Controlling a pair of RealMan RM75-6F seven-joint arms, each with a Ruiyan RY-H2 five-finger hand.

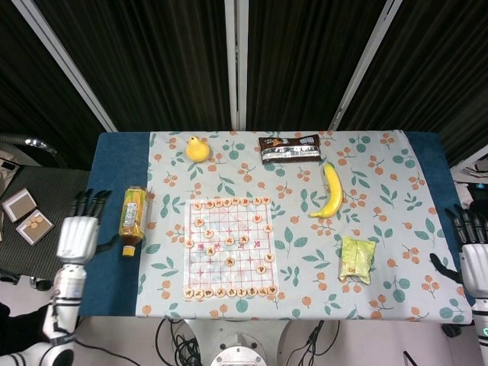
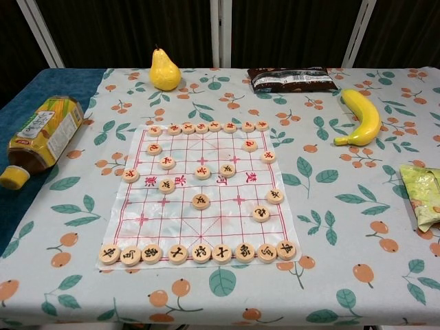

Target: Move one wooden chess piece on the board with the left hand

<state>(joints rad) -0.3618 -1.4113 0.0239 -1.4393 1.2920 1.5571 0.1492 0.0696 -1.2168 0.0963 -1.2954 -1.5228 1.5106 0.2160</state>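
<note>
The chess board [image 1: 229, 248] [image 2: 199, 196] lies on the front left part of the flowered cloth with several round wooden pieces on it, among them one near the centre [image 2: 227, 170] [image 1: 242, 239]. My left hand [image 1: 77, 232] hangs off the table's left side, beside the bottle, fingers spread and holding nothing. My right hand [image 1: 474, 259] is off the right edge, fingers apart and empty. Neither hand shows in the chest view.
A tea bottle [image 1: 132, 219] [image 2: 38, 139] lies left of the board. A pear [image 1: 198, 148], a dark snack bar [image 1: 289, 148], a banana [image 1: 332, 191] and a green packet [image 1: 357, 259] sit behind and right of the board.
</note>
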